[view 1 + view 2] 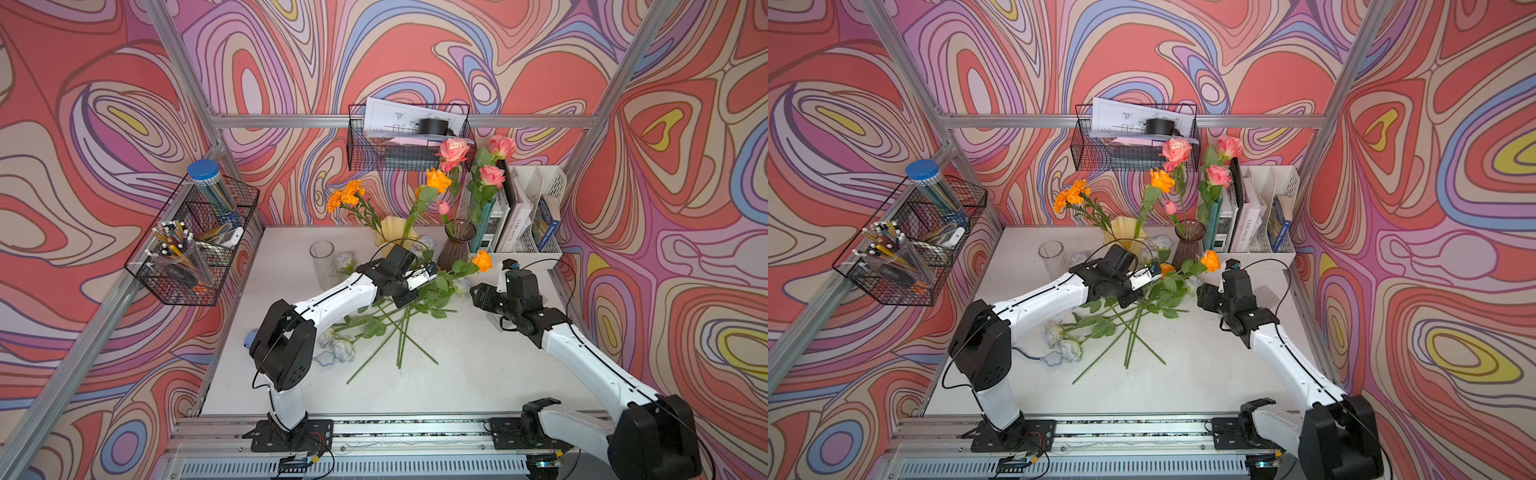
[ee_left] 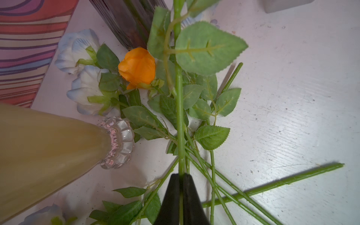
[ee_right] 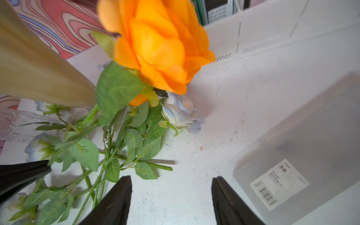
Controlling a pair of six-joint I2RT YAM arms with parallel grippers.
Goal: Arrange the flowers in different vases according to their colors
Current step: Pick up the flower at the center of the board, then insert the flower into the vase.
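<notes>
Standing at upper centre, the yellow vase [image 1: 398, 232] holds orange blooms [image 1: 345, 195] and the purple vase [image 1: 456, 245] holds pink roses [image 1: 453, 149]; the clear vase [image 1: 323, 262] stands left of them. The left fingers [image 2: 171, 198] clamp an orange rose [image 1: 482, 261] by its stem above the worktop [image 1: 457, 374]; the right fingers [image 3: 116, 200] stand apart.

Barcode label [image 3: 280, 184], print unreadable

The white table [image 1: 478, 365] carries clear vase [image 1: 324, 266], yellow vase [image 1: 392, 232], purple vase [image 1: 455, 249], loose flowers [image 1: 374, 328], white file rack [image 1: 525, 243]
</notes>
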